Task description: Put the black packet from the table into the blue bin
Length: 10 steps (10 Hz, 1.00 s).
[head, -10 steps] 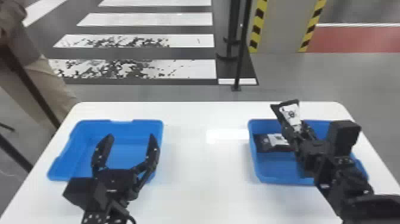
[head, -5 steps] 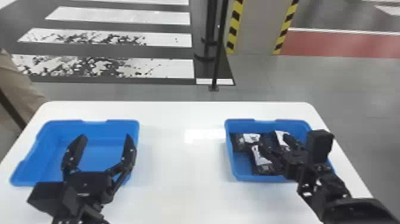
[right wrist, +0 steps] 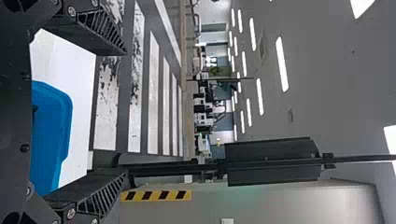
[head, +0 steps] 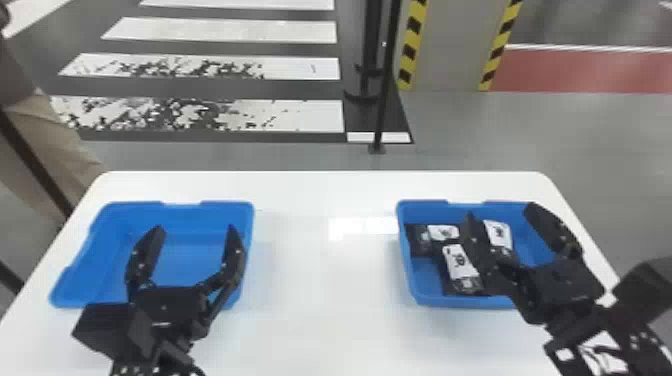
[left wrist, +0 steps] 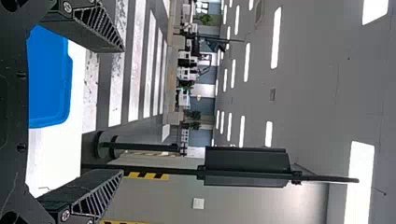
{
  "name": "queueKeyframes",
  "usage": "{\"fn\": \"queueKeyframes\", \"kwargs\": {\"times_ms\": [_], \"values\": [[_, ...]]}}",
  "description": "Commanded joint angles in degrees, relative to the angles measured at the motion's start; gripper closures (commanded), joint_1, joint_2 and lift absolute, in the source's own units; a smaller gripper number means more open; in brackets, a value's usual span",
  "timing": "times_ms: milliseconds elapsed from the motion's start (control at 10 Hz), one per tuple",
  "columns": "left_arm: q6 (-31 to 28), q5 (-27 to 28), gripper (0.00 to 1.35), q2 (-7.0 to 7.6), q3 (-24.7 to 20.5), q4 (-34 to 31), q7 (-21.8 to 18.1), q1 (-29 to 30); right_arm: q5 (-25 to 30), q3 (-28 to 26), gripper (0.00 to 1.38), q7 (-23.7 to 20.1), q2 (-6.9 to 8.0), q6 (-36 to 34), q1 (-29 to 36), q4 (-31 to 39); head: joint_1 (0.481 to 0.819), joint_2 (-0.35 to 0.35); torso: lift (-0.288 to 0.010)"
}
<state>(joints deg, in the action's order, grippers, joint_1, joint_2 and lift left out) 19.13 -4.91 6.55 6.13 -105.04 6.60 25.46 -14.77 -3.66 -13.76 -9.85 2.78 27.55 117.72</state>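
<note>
In the head view my right gripper [head: 500, 210] stands open above the right blue bin [head: 425, 300]. Inside that bin lie black packets with white labels: one [head: 420, 240] at the left, one [head: 460, 265] nearer the front, and another [head: 499, 234] partly behind a finger. My left gripper [head: 195, 230] is open over the left blue bin [head: 220, 207], which holds nothing visible. The right wrist view has the right gripper [right wrist: 126, 111] with its fingers wide apart and the bin [right wrist: 51, 126] beyond. Likewise spread is the left gripper [left wrist: 123, 111] in the left wrist view, near a blue bin [left wrist: 51, 79].
Both bins stand on a white table [head: 325, 280], with bare surface between them. Behind the table are a thin black pole [head: 387, 75] and a pillar with yellow-black stripes. A person stands beyond the table's left side.
The right gripper held a packet above the right bin; that packet now lies in the bin, and the gripper has opened and turned more upright. The head view has shifted slightly.
</note>
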Motion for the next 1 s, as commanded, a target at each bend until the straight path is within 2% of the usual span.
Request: {"fn": "queueKeyframes", "kwargs": {"times_ms": [0,200,900], "values": [[0.14,0.00,0.10,-0.05,-0.42,-0.22,0.00,0.27,-2.25,-0.34,0.13,-1.09,-0.08,2.71,3.24,0.34,0.695,-0.016,-0.110],[0.14,0.00,0.10,-0.05,-0.42,-0.22,0.00,0.27,-4.08,-0.46,0.13,-1.88,-0.08,3.84,4.79,-1.35,0.695,-0.009,-0.110],[0.00,0.00,0.10,0.04,-0.31,-0.36,0.00,0.13,-3.51,-0.46,0.13,-1.79,0.27,3.27,4.37,-1.49,0.695,-0.016,-0.110]]}}
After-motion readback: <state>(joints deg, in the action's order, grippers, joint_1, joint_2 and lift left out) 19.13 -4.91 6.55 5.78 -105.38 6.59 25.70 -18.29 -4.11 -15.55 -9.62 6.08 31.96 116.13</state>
